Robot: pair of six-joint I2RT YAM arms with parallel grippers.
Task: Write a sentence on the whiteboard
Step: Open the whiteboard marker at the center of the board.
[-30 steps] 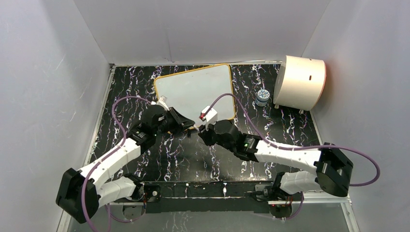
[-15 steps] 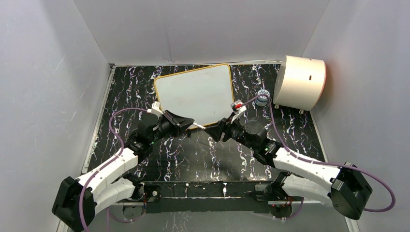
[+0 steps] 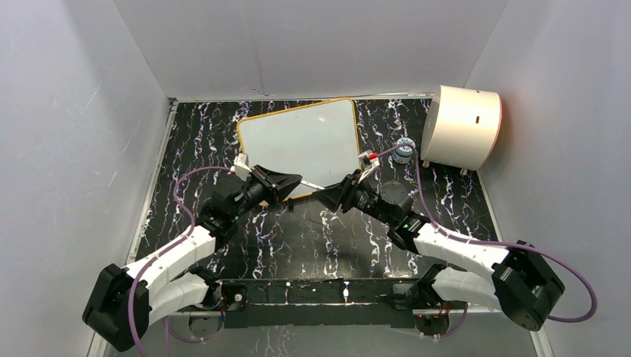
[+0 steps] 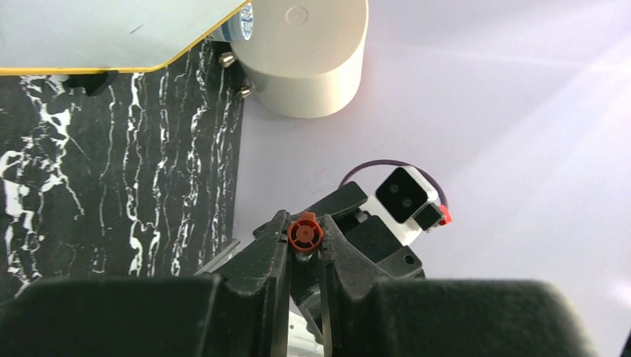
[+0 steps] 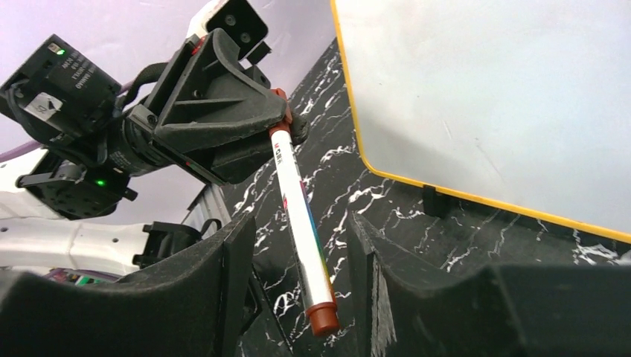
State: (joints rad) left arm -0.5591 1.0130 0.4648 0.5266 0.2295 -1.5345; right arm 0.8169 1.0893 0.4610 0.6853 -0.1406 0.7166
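Top view: flat white whiteboard with orange-yellow rim (image 3: pixel 298 137) lies far-centre on black marbled worktop (image 3: pixel 193 149). Left pincer (image 3: pixel 296 181) clamps white red-capped marker (image 3: pixel 312 186). Right pincer (image 3: pixel 323 195), nose-to-nose with it a second ago, still faces it.
Left wrist: marker's red end nipped tight.
Right wrist: right pincer half open, fingers either side of marker, gaps showing.
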